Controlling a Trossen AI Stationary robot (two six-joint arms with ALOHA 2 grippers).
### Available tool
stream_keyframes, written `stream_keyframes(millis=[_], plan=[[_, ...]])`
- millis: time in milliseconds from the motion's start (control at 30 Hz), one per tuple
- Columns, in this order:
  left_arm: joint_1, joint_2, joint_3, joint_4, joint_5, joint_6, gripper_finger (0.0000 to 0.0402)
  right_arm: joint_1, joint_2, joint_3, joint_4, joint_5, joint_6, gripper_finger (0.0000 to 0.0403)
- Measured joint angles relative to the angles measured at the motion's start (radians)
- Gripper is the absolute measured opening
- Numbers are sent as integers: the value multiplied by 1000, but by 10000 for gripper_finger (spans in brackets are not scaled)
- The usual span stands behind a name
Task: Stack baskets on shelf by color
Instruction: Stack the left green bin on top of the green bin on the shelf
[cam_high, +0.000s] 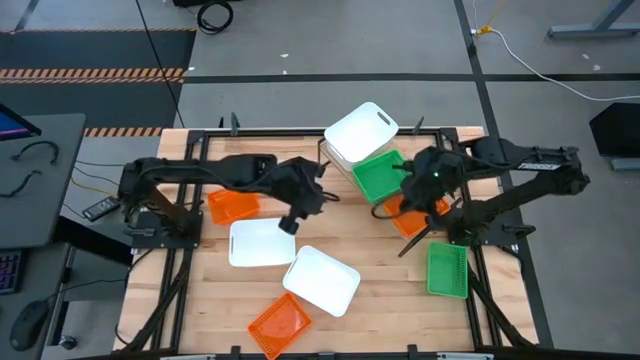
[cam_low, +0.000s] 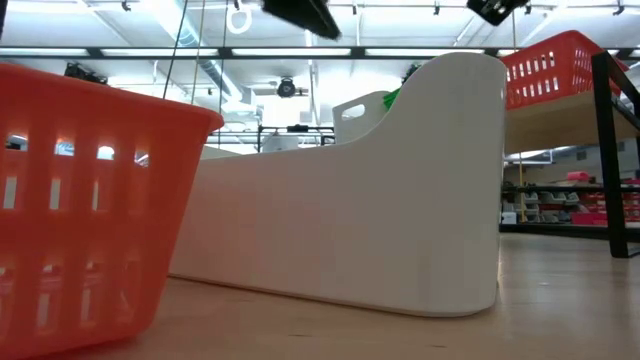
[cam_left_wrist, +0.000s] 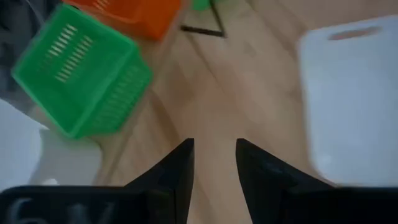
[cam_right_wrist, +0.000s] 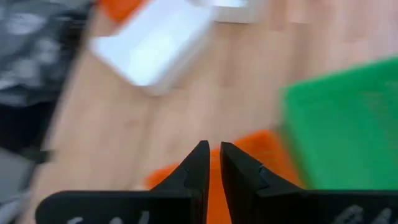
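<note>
Baskets scattered over counter (cam_high: 200, 300), unsorted: white (cam_high: 321, 280), green (cam_high: 447, 270), orange (cam_high: 279, 325). Shelf (cam_high: 345, 165) at far edge carrying white (cam_high: 361, 132) beside green (cam_high: 379, 176), colour stacks begun. Left end effector (cam_high: 288, 224) spread, empty, above bare wood near white basket (cam_high: 261, 242), probably lining up pick. Right end effector (cam_high: 408, 205) almost pressed together, empty, over orange basket (cam_high: 415, 217).

I have three baskets along the shelf (cam_low: 555, 120), which runs slantwise across the far middle of the worktop (cam_high: 200, 290): the rearmost basket (cam_high: 362, 130), the middle basket (cam_high: 378, 175) touching its front, and the end basket (cam_high: 410, 218) to the right, under the right arm. The right-hand basket (cam_high: 447, 270) lies on the worktop near that edge. The left-hand basket (cam_high: 232, 206) lies opposite. Before it sit the centre basket (cam_high: 260, 242), the tilted basket (cam_high: 322, 281) overlapping its right corner, and the front basket (cam_high: 279, 325) nearest.
</note>
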Motion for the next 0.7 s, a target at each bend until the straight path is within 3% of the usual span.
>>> stream_keyframes(millis=[100,233,333,467,700], plan=[[9,0,-80,141,0,48,125,45,2,0,-1,-59,66,45],[9,9,-148,356,25,125,125,70,4,0,0,-61,186,45],[19,34,-161,429,50,158,125,77,8,0,-1,-58,281,45],[45,64,-161,445,59,164,125,105,10,0,5,-44,342,45],[78,106,-161,489,131,161,125,174,26,0,33,-16,306,45]])
